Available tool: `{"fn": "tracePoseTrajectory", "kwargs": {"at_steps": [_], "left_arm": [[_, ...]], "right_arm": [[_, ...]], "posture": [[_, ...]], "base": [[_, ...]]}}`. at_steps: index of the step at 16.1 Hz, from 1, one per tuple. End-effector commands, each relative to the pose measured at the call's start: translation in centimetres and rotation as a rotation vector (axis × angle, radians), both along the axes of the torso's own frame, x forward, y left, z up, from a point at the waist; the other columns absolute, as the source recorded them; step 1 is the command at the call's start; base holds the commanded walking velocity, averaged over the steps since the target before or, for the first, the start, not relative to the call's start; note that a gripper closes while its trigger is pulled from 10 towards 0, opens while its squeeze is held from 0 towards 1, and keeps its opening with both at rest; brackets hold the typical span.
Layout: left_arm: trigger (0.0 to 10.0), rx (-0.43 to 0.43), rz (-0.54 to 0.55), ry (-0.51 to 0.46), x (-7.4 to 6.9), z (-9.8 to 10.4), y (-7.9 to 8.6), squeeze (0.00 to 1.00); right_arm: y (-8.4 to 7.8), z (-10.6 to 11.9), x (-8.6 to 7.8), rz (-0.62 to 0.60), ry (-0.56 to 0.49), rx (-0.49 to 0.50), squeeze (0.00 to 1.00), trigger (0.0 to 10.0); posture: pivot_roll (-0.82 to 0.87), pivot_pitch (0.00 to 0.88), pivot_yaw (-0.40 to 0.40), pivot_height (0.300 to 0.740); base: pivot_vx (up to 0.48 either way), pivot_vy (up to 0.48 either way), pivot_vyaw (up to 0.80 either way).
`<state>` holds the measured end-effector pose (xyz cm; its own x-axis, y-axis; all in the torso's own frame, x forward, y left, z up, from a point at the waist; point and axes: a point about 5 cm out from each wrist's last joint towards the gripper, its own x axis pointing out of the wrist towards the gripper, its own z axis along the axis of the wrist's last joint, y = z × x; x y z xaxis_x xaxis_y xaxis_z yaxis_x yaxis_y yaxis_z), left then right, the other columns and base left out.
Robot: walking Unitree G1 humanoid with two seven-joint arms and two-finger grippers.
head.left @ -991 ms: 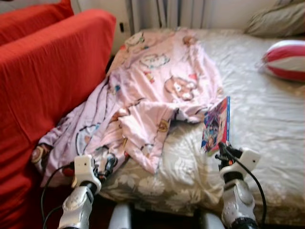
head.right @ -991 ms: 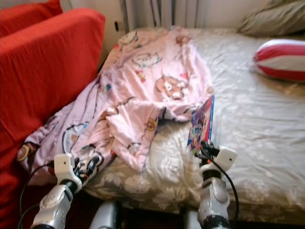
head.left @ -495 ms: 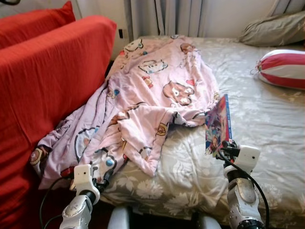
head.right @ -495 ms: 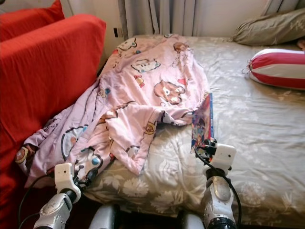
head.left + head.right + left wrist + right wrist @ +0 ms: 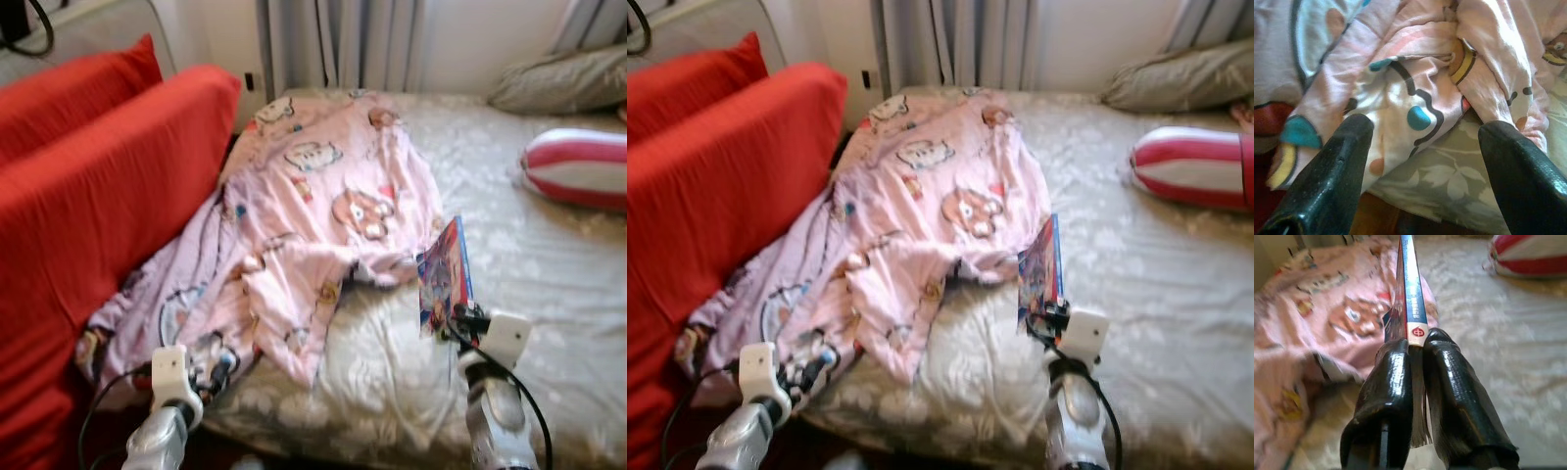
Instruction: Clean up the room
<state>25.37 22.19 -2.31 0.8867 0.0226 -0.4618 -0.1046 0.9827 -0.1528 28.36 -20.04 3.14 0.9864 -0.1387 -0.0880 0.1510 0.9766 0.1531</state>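
While upright, book (image 5: 1409, 303) sits clamped between right claw (image 5: 1418, 357) fingers.

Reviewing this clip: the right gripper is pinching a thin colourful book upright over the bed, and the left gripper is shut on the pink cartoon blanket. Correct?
Not quite. The left gripper is open, fingers spread before the pink cartoon blanket, as the left wrist view shows. The right gripper does pinch the thin colourful book upright over the bed.
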Motion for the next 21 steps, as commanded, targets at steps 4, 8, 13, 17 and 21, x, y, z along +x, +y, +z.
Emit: {"fn": "tracePoseTrajectory", "kwargs": {"at_steps": [4, 8, 13, 17, 21], "left_arm": [[10.0, 0.009, 0.030, 0.138, -1.9, -1.8, 0.2, 0.00], [10.0, -0.002, 0.037, 0.192, -2.6, -2.6, -0.3, 0.00], [10.0, -0.016, 0.039, 0.200, -2.5, -2.6, -0.8, 0.00], [10.0, 0.026, 0.014, 0.202, -2.6, -2.7, -0.7, 0.00], [10.0, 0.020, 0.031, 0.196, -2.6, -2.6, -0.4, 0.00]], "right_arm": [[0.0, 1.7, 1.0, 0.020, -0.065, -0.018, 0.00, 10.0], [-0.4, 1.9, 1.0, 0.004, -0.063, -0.019, 0.00, 10.0], [-0.1, 1.8, 1.1, -0.004, -0.051, -0.020, 0.00, 10.0], [-0.3, 1.4, 1.2, -0.028, -0.005, -0.014, 0.00, 10.0], [0.2, 1.6, 1.3, -0.010, -0.026, -0.025, 0.00, 10.0]], "posture": [[0.00, 0.000, -0.028, 0.740], [0.00, 0.000, -0.033, 0.740], [0.00, 0.000, -0.035, 0.740], [0.01, 0.000, -0.038, 0.740], [0.01, 0.000, -0.041, 0.740]], "base": [[0.000, 0.000, 0.00], [0.000, 0.000, 0.00], [0.000, 0.000, 0.00], [0.000, -0.105, -0.32], [0.000, -0.472, -0.15]]}}
